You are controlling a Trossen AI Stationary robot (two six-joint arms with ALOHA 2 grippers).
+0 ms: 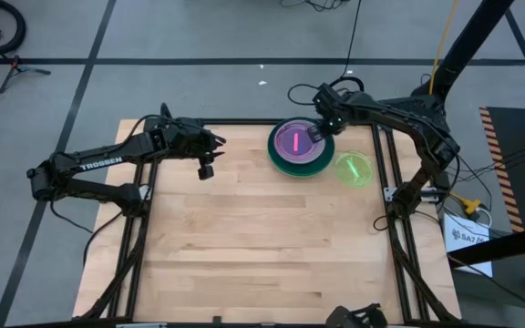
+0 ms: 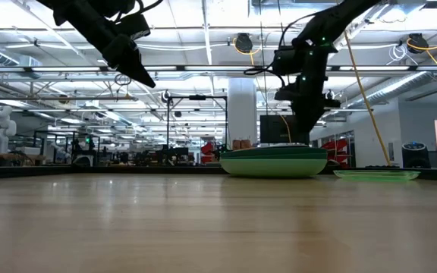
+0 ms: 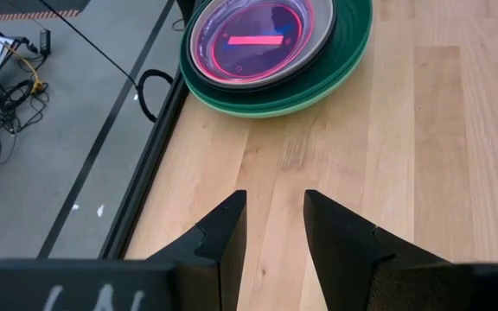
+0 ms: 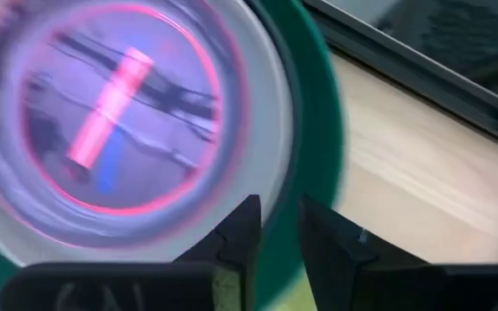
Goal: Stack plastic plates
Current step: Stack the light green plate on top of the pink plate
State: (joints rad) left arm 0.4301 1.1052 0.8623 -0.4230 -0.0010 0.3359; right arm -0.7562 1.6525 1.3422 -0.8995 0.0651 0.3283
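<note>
Right gripper (image 1: 315, 133) over round glossy plastic plates (image 1: 299, 150), wooden table (image 1: 253, 237).

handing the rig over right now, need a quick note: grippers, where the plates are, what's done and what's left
Left gripper: open, empty, raised over the table's far left part, waiting.
Right gripper: slightly open, empty, just above the stack's right rim.
Stack at the far centre of the table: dark green plate at the bottom, others nested inside, pink plate on top.
Yellow-green plate lies alone on the table, right of the stack.
Left: add the yellow-green plate to the stack.
</note>
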